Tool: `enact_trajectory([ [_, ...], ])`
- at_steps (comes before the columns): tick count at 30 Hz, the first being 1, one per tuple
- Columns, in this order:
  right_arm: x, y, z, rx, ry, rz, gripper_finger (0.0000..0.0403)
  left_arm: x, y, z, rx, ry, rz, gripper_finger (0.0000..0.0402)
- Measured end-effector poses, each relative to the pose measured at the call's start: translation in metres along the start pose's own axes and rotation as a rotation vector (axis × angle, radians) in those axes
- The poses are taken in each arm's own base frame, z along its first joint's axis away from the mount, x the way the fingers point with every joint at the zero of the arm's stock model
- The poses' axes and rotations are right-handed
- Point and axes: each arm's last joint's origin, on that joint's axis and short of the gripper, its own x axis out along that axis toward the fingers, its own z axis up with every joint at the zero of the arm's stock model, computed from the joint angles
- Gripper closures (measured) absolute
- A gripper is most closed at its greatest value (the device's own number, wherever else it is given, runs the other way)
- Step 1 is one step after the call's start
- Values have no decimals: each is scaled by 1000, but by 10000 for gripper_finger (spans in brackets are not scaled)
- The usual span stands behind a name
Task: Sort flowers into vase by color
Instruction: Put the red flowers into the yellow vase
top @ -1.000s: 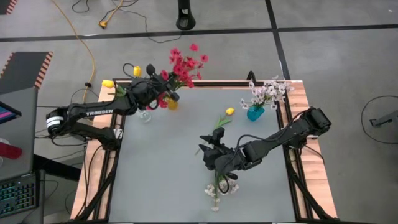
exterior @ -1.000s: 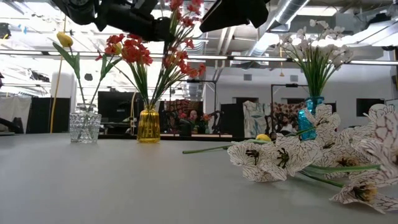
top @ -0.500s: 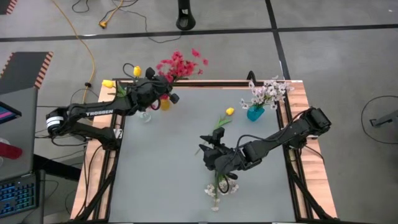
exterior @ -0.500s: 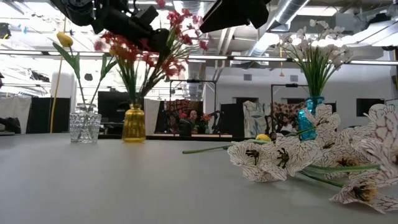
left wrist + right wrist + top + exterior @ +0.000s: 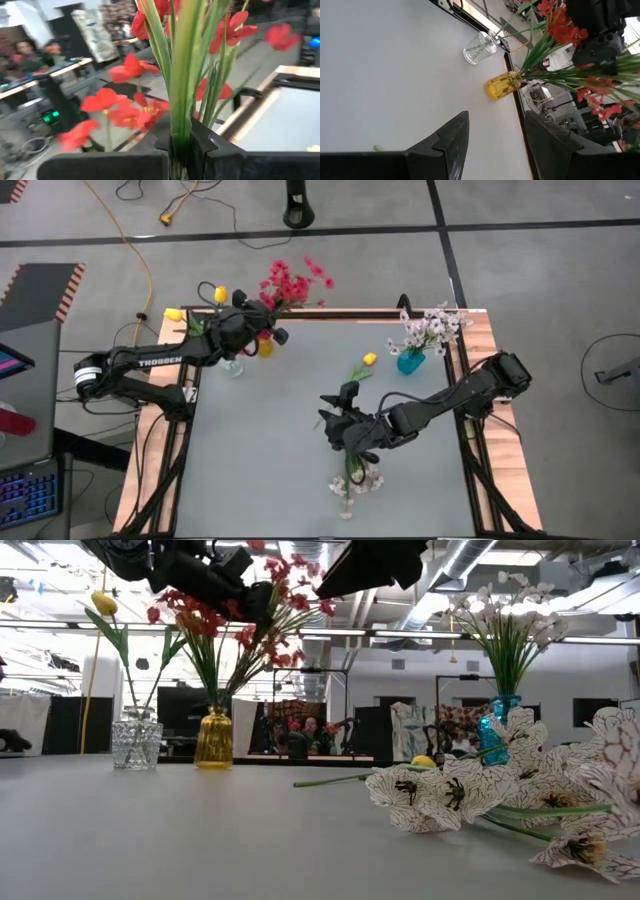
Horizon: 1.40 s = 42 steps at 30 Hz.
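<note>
Your left gripper [image 5: 181,145] is grasping the red flowers [image 5: 285,280] in the yellow vase [image 5: 214,738] just below it, your right gripper [image 5: 495,142] hangs released, and one yellow flower [image 5: 366,361] and the white flowers [image 5: 352,483] near it are left on the desk [image 5: 260,440].

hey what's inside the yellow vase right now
The yellow vase holds the green stems of the red flowers, and the left pincer is shut on those stems above it. The stem ends inside the tinted glass cannot be made out.

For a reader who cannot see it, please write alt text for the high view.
Seen from above, the left gripper is shut on the red flowers standing in a yellow vase at the table's far left corner. The right gripper hangs open mid-table, above a white spray; one yellow tulip lies near a blue vase of white blossoms.
</note>
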Motion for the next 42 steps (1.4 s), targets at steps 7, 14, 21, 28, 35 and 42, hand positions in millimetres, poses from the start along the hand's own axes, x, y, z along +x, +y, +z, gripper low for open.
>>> enact_trajectory([
  [7,1,-1,0,4,2,-2,184,-4,-3,4,-6,-9,101,396],
  [14,1,-1,0,4,2,-1,184,-8,-5,5,-26,13,208,395],
  [21,1,-1,0,3,2,-1,184,-11,-10,4,-10,34,214,395],
  [28,1,-1,0,3,2,-1,184,-11,-11,1,18,62,205,395],
  [35,1,-1,0,3,2,-1,184,-11,-11,1,-72,50,200,395],
  [42,1,-1,0,3,2,-1,184,-11,-11,-1,-133,65,232,396],
])
